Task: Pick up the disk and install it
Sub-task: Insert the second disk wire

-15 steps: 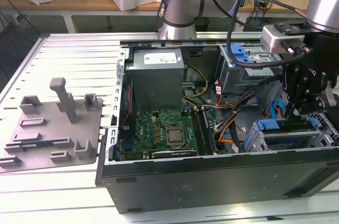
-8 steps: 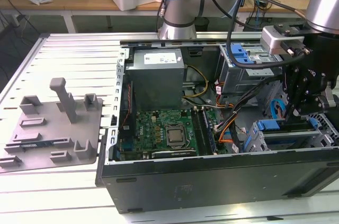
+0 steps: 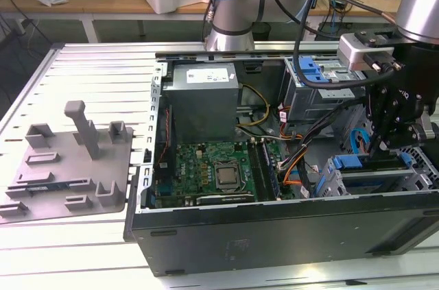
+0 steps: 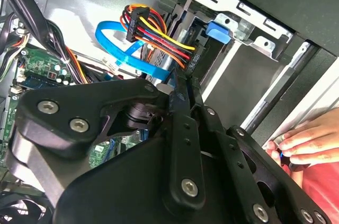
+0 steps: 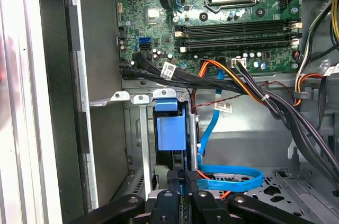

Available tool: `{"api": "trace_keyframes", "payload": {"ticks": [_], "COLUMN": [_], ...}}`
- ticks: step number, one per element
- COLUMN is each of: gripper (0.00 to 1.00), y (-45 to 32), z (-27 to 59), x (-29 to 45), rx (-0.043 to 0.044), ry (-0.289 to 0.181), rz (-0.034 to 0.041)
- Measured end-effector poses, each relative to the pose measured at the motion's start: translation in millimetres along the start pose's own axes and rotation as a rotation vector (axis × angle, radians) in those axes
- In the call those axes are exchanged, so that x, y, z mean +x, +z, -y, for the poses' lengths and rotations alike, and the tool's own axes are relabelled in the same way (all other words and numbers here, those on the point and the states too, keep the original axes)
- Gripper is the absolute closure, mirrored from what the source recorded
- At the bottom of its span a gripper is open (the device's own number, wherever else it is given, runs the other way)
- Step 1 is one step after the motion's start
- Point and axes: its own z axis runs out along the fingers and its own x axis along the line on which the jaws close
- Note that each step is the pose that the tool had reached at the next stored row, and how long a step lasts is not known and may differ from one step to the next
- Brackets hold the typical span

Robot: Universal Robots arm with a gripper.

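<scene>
The disk (image 5: 170,131) is seen edge-on in its blue carrier, standing in a slot of the metal drive cage (image 5: 139,128) inside the open computer case. My gripper (image 5: 185,175) sits right at the disk's near end, fingers drawn together and touching the carrier's end. In the second wrist view the gripper (image 4: 183,83) points at the cage, where a blue carrier tab (image 4: 218,30) shows. In the exterior view the gripper (image 3: 384,138) hangs low over the blue carrier (image 3: 367,166) at the case's right end.
A blue data cable (image 5: 228,177) and orange-yellow power wires (image 4: 153,36) lie close beside the fingers. The motherboard (image 3: 216,170) fills the case's middle. A second blue caddy (image 3: 309,70) sits in the rear cage. A person's hands hold a small dark object beyond the case. A grey fixture (image 3: 68,166) stands at the left.
</scene>
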Motion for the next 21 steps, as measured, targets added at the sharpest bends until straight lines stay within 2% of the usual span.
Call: {"api": "trace_keyframes", "payload": {"ticks": [2, 4, 5, 6, 9, 13, 16, 17, 21], "gripper": [0.83, 0.71, 0.71, 0.64, 0.64, 0.64, 0.64, 0.64, 0.64], "y": [0.0, 0.0, 0.0, 0.0, 0.0, -1.4, -2.2, -3.5, -16.4], "z": [0.0, 0.0, 0.0, 0.0, -0.6, -4.2, -6.2, -6.7, -7.6], "x": [0.0, 0.0, 0.0, 0.0, -1.0, -9.8, -11.7, -11.6, -10.4], "rx": [0.0, 0.0, 0.0, 0.0001, 0.0, 0.0001, 0.0003, 0.0007, 0.0029], "ry": [0.0, 0.0, 0.0, 0.0, 0.0, 0.0, 0.0, 0.0, 0.0], "rz": [0.0001, 0.0001, 0.0, 0.0, 0.0003, -0.0001, -0.0003, 0.0, 0.0001]}}
